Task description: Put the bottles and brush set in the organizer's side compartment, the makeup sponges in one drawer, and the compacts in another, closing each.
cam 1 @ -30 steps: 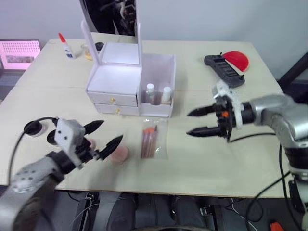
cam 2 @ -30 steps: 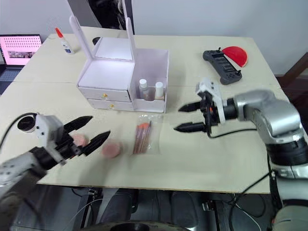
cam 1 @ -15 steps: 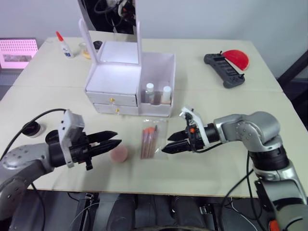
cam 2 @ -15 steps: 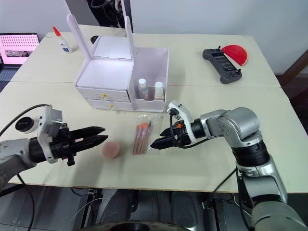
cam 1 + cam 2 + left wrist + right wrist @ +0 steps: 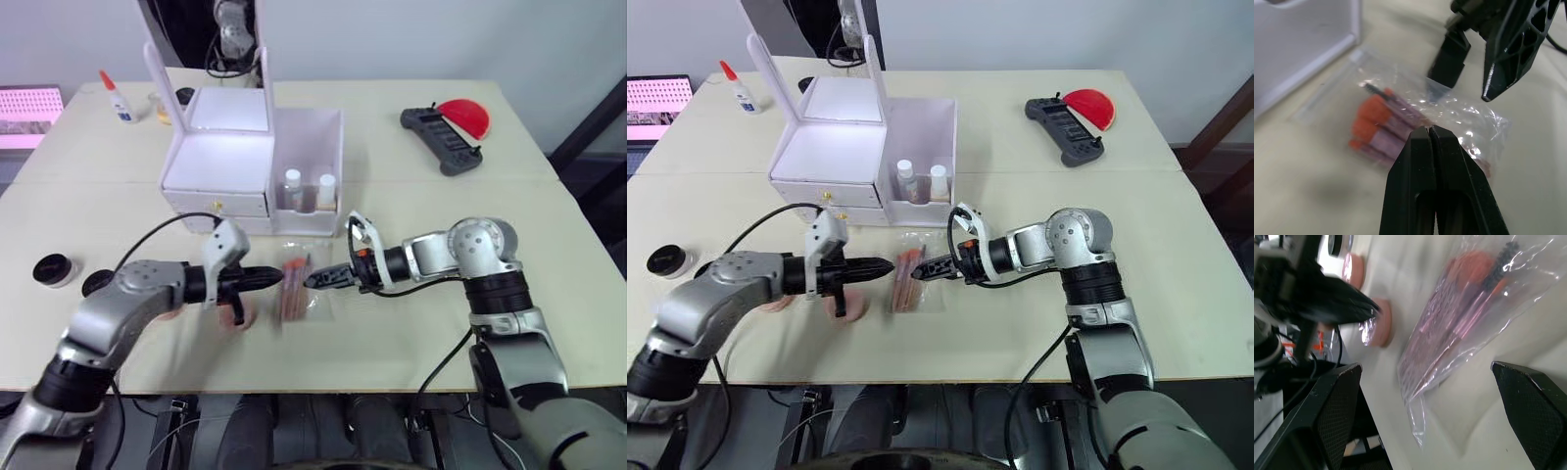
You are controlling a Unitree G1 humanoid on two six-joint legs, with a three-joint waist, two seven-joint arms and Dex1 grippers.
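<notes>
Beige table [image 5: 1176,255]: both bottles [image 5: 906,180] already stand in organizer's [image 5: 838,157] side compartment [image 5: 921,147]. Bagged brush set [image 5: 906,280] lies just in front w/ left pincer [image 5: 277,277] shut empty and right pincer [image 5: 315,280] spread wide beside it. Sponges [image 5: 850,305], compacts [image 5: 51,267], both drawers still to do.

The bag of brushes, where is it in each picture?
Left eye view: brush set on the table between both grippers' tips, in front of the organizer.
Right eye view: same spot.
Left wrist view: just beyond the shut left gripper.
Right wrist view: between the open right gripper's fingers.
Shared landmark: a pink makeup sponge beside it.
</notes>
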